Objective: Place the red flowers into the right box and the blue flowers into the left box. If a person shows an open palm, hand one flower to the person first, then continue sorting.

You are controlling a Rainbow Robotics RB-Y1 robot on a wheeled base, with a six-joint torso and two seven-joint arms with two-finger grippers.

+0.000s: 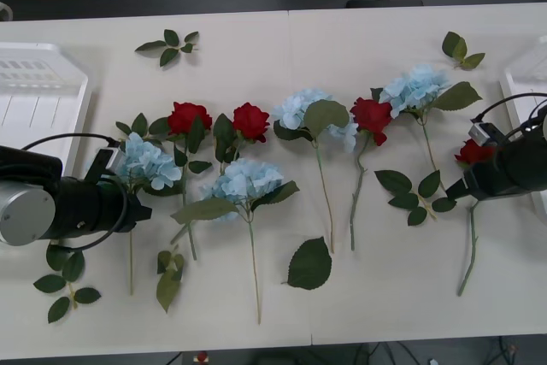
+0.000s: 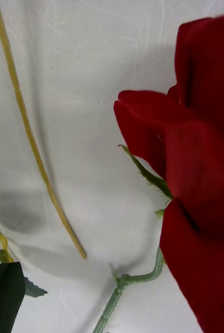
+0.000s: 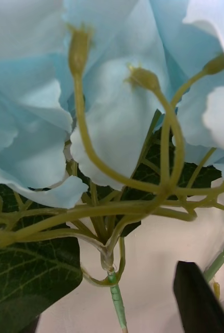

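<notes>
Several red flowers and blue flowers lie in a row across the white table. My left gripper sits at the leftmost blue flower, just below its head. The left wrist view has that pale blue head close up, with its stem between my open black fingers. My right gripper is at the rightmost red flower, whose bloom looms large in the right wrist view. The left box stands at the far left and the right box at the far right.
Other red flowers and blue flowers lie mid-table. Loose leaf sprigs lie at the back, a big leaf near the front. A bare yellowish stem lies beside the rose.
</notes>
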